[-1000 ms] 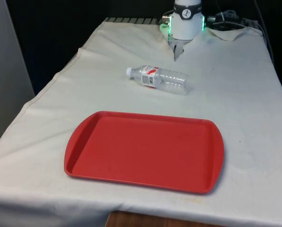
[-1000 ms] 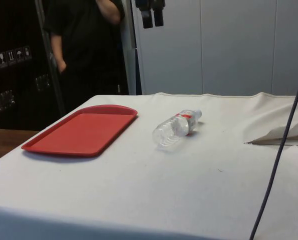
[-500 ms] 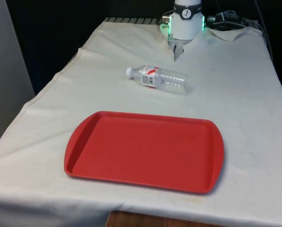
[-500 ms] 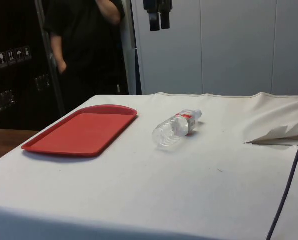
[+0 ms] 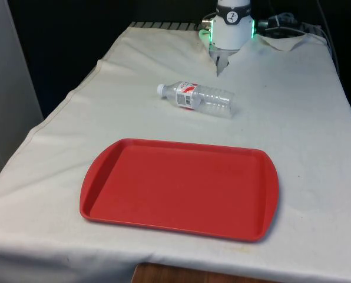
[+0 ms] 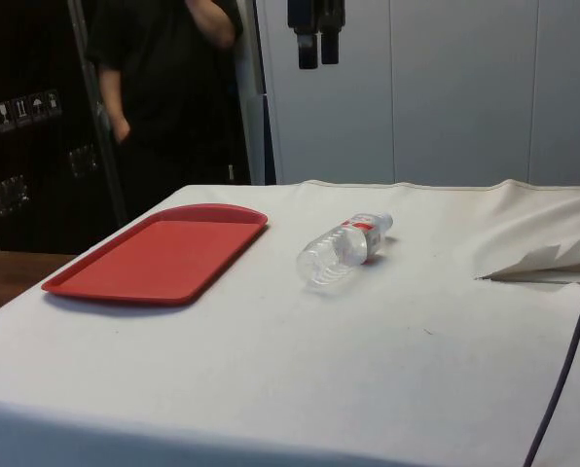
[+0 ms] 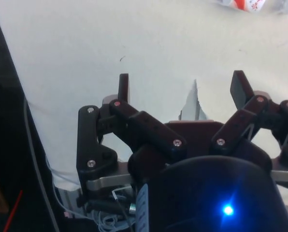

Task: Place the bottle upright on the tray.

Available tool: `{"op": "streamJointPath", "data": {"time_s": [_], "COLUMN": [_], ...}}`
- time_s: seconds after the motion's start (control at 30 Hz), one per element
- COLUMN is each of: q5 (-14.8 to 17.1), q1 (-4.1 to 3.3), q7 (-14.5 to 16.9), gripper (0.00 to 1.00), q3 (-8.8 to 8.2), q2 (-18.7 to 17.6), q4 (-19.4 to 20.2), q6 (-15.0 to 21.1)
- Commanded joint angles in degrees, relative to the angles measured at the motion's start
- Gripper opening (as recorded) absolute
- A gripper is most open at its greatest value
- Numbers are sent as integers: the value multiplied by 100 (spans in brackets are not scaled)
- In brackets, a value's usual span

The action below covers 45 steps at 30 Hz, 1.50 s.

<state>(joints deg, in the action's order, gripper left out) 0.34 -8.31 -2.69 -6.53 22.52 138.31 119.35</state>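
Lying on its side on the white cloth (image 5: 293, 135): clear bottle (image 5: 196, 98), white cap toward the front view's left, red-and-white label near the neck. Sat between the robot's end of the table and the red tray (image 5: 181, 188), apart from the tray's far rim, not touching it. Tray flat on the cloth, nearer the camera in the front view, nothing on it. Seen in the side view: bottle (image 6: 343, 250) just beside the tray's corner (image 6: 241, 219), cap pointing away from the camera. Gripper (image 6: 318, 44) hung high above the table in the side view, well apart from the bottle, holding nothing. Fingers (image 7: 123, 87) spread wide in the wrist view, bare cloth between them, part of the bottle's label (image 7: 248, 5) at the frame edge. Person in dark clothing (image 6: 159, 88) stood behind the tray in the side view.
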Motion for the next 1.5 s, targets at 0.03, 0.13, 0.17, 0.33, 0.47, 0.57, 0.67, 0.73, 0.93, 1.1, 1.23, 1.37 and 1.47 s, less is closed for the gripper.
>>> {"op": "streamJointPath", "data": {"time_s": [0.03,0.13,0.17,0.33,0.47,0.57,0.67,0.73,0.93,1.1,1.23,1.37,1.47], "q5": [0,-57,-57,-57,-57,-46,-46,-40,-40,-46,-46,-52,-57], "q1": [0,17,23,29,34,34,34,34,46,57,63,74,80], "q7": [-23,-149,-160,-189,-252,-327,-372,-424,-607,-819,-917,-1071,-1134], "gripper": [100,100,100,100,100,100,100,100,100,100,100,100,100], "q3": [34,132,149,178,189,183,183,183,183,183,183,183,189], "q2": [11,69,86,195,264,281,275,269,223,172,149,126,115], "q4": [6,69,80,189,304,384,413,441,504,550,573,613,630], "q6": [6,80,86,138,246,361,407,458,584,676,710,773,796]}}
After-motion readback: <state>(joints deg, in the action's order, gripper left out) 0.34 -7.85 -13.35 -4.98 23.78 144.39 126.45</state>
